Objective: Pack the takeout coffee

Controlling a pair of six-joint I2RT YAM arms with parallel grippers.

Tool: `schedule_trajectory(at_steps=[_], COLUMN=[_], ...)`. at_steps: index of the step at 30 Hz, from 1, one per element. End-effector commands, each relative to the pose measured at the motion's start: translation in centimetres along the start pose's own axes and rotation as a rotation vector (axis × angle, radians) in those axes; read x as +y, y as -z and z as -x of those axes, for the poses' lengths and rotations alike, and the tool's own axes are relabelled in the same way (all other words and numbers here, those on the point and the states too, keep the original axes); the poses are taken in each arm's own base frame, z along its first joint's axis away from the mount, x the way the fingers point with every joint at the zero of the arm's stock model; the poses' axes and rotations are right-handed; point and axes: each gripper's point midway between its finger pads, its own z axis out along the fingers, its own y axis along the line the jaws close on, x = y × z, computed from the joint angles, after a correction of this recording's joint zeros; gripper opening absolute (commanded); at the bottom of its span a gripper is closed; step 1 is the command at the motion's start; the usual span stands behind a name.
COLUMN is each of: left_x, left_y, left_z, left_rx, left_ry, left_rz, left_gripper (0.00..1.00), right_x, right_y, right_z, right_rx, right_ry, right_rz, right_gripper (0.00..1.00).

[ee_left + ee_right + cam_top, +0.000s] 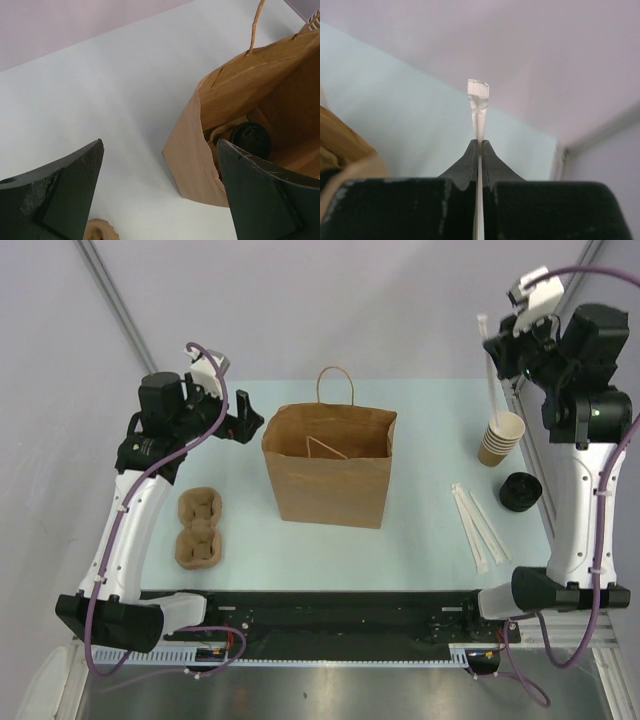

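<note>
The takeout coffee shows only in the left wrist view, as a black lid (253, 140) on a cup deep inside the brown paper bag (235, 85). The bag (330, 480) stands upright and open at the table's middle. My left gripper (240, 425) hovers just left of the bag's top edge, open and empty (160, 144). My right gripper (500, 352) is raised at the far right, shut on a paper-wrapped straw (491, 385). The straw's crimped end (479, 100) sticks out past the closed fingertips (480, 143).
A stack of lidless tan cups (501, 438) stands at the right, with a loose black lid (520, 491) in front of it. Several wrapped straws (476, 525) lie near the lid. A moulded pulp cup carrier (200, 527) lies left of the bag, its edge showing (100, 231).
</note>
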Motion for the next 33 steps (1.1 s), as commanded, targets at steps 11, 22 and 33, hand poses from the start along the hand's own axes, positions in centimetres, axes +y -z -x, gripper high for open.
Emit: schedule_trajectory(at_steps=[11,22,33], left_x=[1.2,1.5,0.9], left_y=[1.6,2.3,2.3], left_z=[1.8,1.5,0.7], left_rx=[-0.093,-0.097,-0.070], left_ry=[-0.014,0.001,0.012], left_rz=[0.050,0.071,0.045], left_gripper=[1.00,0.99,1.00], right_x=[16.8,28.6,31.2], right_y=[-2.0,-4.7,-4.4], right_z=[19.1,9.7,-1.6], right_rx=[-0.582,-0.328,-0.027], right_ry=[-0.192,-0.129,-0.081], right_rz=[0.520,0.792,0.805], right_gripper=[0.00,0.00,0.10])
